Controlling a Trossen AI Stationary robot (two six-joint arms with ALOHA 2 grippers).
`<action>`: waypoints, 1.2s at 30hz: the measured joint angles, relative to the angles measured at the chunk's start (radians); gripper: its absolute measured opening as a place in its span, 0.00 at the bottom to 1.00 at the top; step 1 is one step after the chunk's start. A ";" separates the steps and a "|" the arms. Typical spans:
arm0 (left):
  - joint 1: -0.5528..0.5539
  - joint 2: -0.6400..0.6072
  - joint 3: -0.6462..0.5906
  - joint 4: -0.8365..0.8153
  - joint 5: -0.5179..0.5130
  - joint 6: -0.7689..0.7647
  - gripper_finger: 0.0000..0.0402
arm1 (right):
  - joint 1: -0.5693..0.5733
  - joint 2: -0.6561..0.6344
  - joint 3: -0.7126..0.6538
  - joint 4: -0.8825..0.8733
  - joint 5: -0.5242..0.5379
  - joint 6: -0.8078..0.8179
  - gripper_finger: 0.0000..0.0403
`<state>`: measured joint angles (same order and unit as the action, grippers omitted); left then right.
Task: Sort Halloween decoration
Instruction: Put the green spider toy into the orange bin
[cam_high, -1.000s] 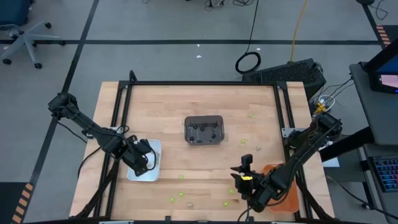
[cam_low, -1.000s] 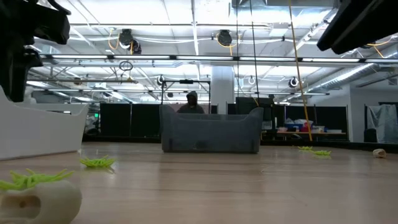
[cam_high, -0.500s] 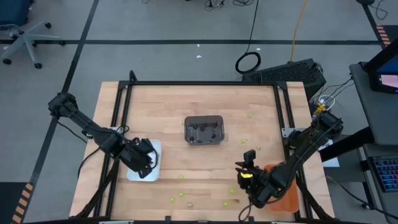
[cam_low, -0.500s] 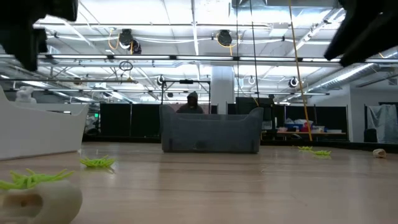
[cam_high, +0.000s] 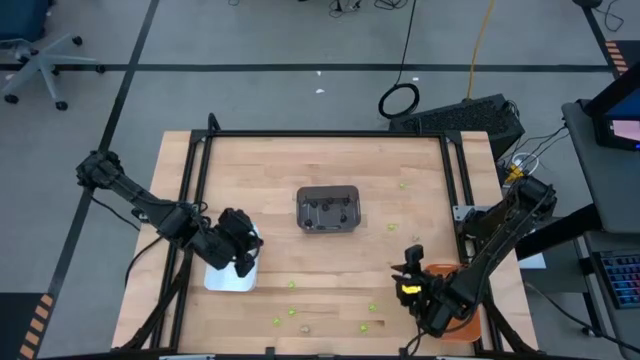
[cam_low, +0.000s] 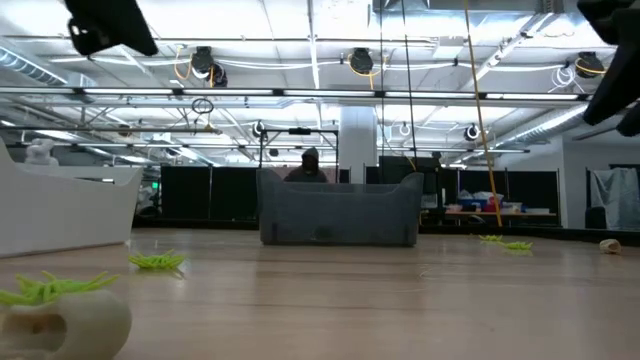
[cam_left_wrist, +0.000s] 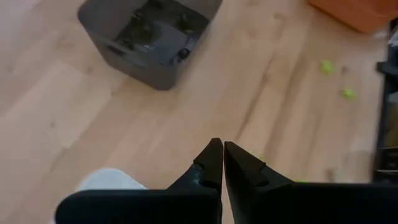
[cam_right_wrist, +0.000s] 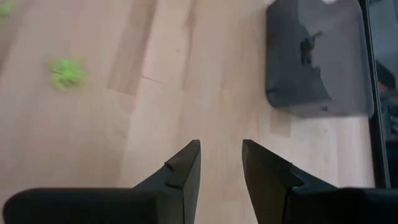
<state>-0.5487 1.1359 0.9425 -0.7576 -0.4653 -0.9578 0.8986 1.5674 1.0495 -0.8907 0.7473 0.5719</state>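
High view shows the left gripper above the inner edge of the white tray, which sits at the table's left side. Its own wrist camera shows the two fingertips pressed together with nothing between them. The right gripper hangs near the table's right front, just beside the orange tray; in the right wrist view its fingers stand apart with bare wood between them, gripping nothing.

A dark grey tray sits in the middle of the table with several dark trinkets inside. Lime-green trinkets lie scattered on the wood along the front edge, and a few more lie right of the grey tray, all well apart from both grippers. A pale tan piece rests near the front edge among the green ones.

From table height, a pale tan trinket sits close to the lens with a green one on top of it or just behind it; which is hard to say from this angle. A small pale shape shows above the white tray's rim, possibly a trinket inside.
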 joint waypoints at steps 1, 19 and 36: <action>0.014 0.007 0.000 0.003 -0.003 0.024 0.03 | -0.001 -0.018 -0.015 0.000 -0.001 0.016 0.26; 0.163 0.215 0.000 0.551 -0.146 0.654 0.03 | -0.232 -0.471 -0.251 0.133 0.143 -0.048 0.15; 0.104 0.361 -0.001 0.594 -0.141 0.652 0.03 | -0.880 -0.457 -0.295 0.221 -0.288 -0.222 0.20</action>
<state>-0.4445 1.4967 0.9413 -0.1633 -0.6064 -0.3061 0.0189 1.1108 0.7547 -0.6700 0.4590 0.3501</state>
